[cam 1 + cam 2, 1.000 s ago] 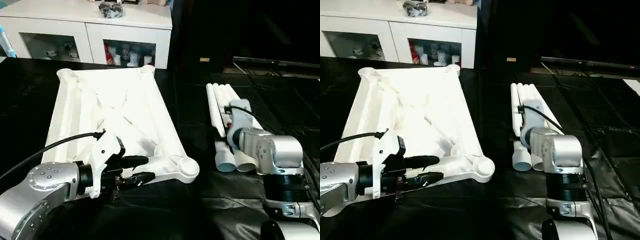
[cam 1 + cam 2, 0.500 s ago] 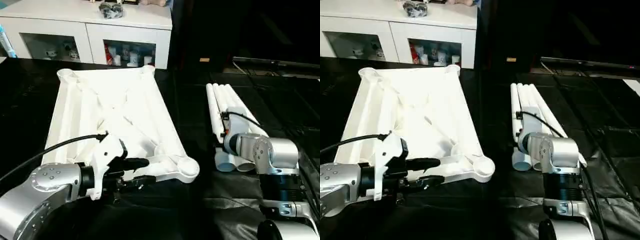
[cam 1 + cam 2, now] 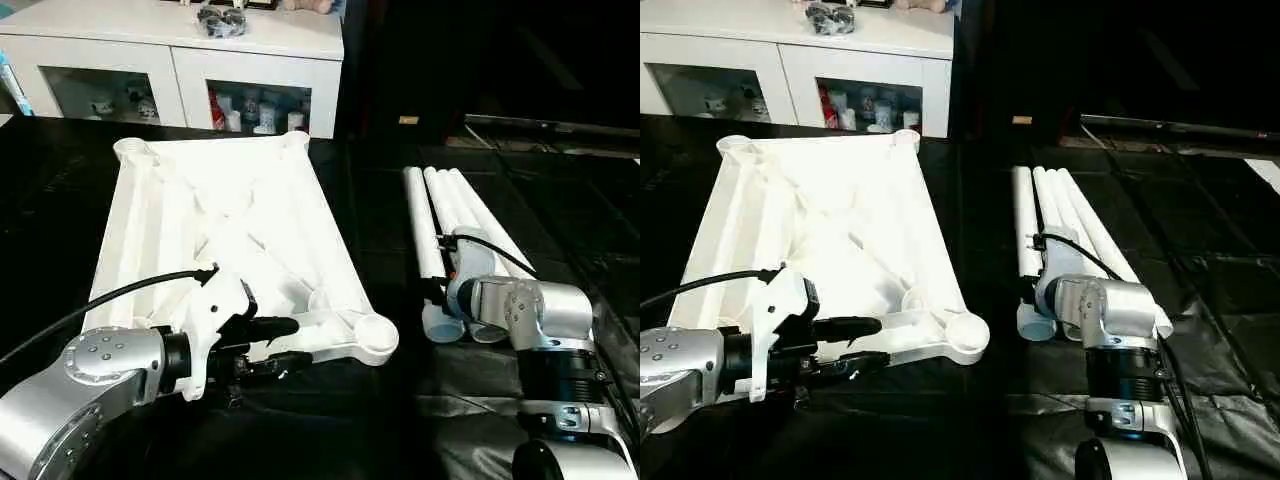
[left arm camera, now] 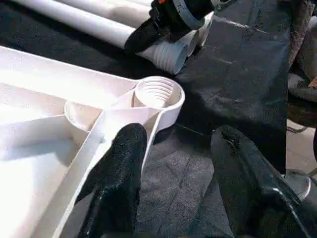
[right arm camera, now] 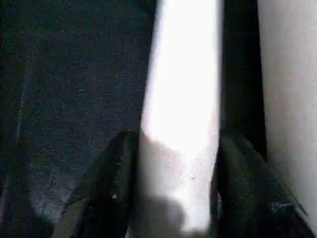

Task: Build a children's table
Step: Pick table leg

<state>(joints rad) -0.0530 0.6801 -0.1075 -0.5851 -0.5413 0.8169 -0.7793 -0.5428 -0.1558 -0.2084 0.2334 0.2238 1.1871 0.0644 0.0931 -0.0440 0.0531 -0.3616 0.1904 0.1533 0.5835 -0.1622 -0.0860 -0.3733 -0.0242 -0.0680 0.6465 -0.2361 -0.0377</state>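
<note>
The white table top (image 3: pixel 225 215) lies upside down on the black cloth, ribs and round corner sockets facing up. My left gripper (image 3: pixel 298 340) is open at its near edge: one finger (image 4: pixel 124 163) lies over the rim beside the near right socket (image 4: pixel 153 93), the other hangs over the cloth. Several white tube legs (image 3: pixel 470 210) lie side by side to the right. My right gripper (image 5: pixel 178 141) is shut on the leftmost leg (image 3: pixel 420 230) near its threaded end (image 4: pixel 166 54), with a finger against each side of the tube.
A white cabinet (image 3: pixel 170 50) with glass doors stands behind the table top, with a dark object (image 3: pixel 222 18) on it. Black cloth (image 3: pixel 400 410) covers the work surface. A black cable (image 3: pixel 110 295) runs along my left forearm.
My right wrist has come down onto the legs. The leftmost leg has swung left, away from the others. My left gripper stays at the table top's near edge.
</note>
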